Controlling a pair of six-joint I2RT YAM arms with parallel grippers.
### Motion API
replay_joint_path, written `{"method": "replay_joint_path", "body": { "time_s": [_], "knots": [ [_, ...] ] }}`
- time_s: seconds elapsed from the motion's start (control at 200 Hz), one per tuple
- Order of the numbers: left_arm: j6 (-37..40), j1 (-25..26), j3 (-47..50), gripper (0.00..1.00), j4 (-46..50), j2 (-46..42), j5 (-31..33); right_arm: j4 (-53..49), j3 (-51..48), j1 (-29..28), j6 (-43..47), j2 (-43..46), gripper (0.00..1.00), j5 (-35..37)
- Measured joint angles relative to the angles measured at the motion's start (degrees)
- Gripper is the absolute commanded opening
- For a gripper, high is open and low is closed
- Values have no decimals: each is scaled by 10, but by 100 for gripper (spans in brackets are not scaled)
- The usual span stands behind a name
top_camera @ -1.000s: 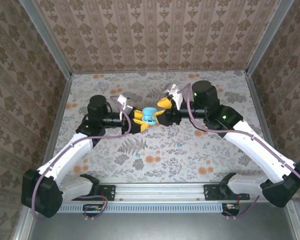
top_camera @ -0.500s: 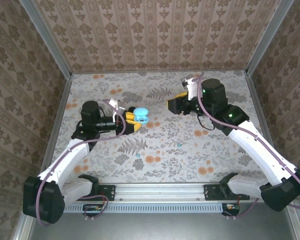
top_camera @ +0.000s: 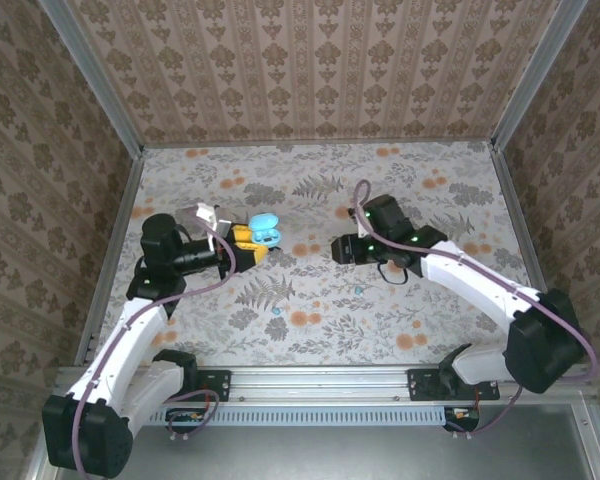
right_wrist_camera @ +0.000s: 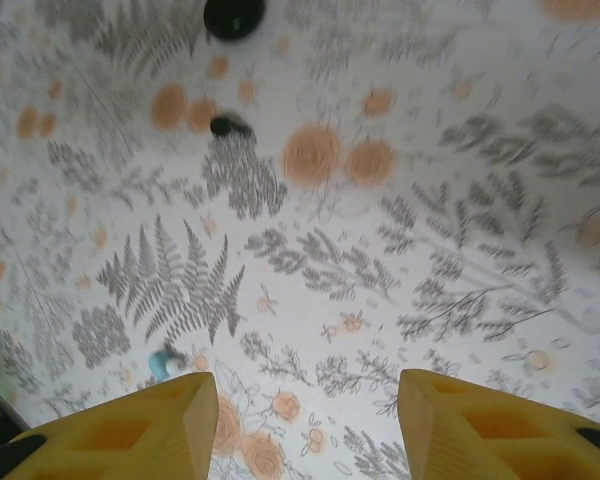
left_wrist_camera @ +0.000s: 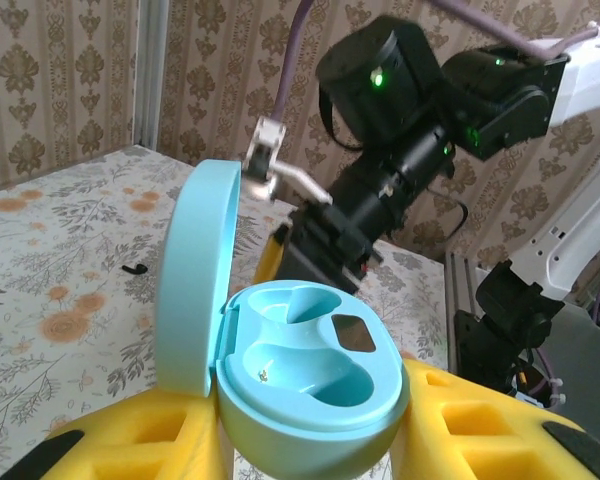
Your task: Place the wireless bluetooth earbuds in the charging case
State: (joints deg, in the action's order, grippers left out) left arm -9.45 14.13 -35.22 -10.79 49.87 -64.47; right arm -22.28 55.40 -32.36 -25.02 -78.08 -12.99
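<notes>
— Where do we stand, biggest thing first?

— The table [top_camera: 280,320]: a second ago our arms met over its middle; now the left arm [top_camera: 130,325] has drawn back to its own side, and the right arm [top_camera: 470,280] has swung low over the floral cloth.

— And the grippers?

— The left gripper [top_camera: 244,248] is closed round the charging case [left_wrist_camera: 310,380], upright, its lid [left_wrist_camera: 195,270] hinged open; the right gripper [right_wrist_camera: 305,400] has left the case and points down at the table, fingers apart, nothing between them.

— Any earbuds in?

— Both wells look empty to us (one dark patch may be only a contact); a small light-blue earbud [right_wrist_camera: 230,126], we think, lies on the table ahead of the right gripper, well apart from the case; the round disc [right_wrist_camera: 233,15] beyond it isn't one. We judge the opening done and the fetching next.
</notes>
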Motion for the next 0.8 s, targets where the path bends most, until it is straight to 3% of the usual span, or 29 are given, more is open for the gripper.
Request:
{"method": "replay_joint_path", "body": {
  "time_s": [0.305, 0.8],
  "knots": [
    [7, -23, -3, 39, 48, -47, 9, 12, 11, -95, -5, -133, 48, 33],
    [33, -45, -71, 38, 154, -139, 33, -9, 166, -217, -3, -281, 43, 64]
  ]
}}
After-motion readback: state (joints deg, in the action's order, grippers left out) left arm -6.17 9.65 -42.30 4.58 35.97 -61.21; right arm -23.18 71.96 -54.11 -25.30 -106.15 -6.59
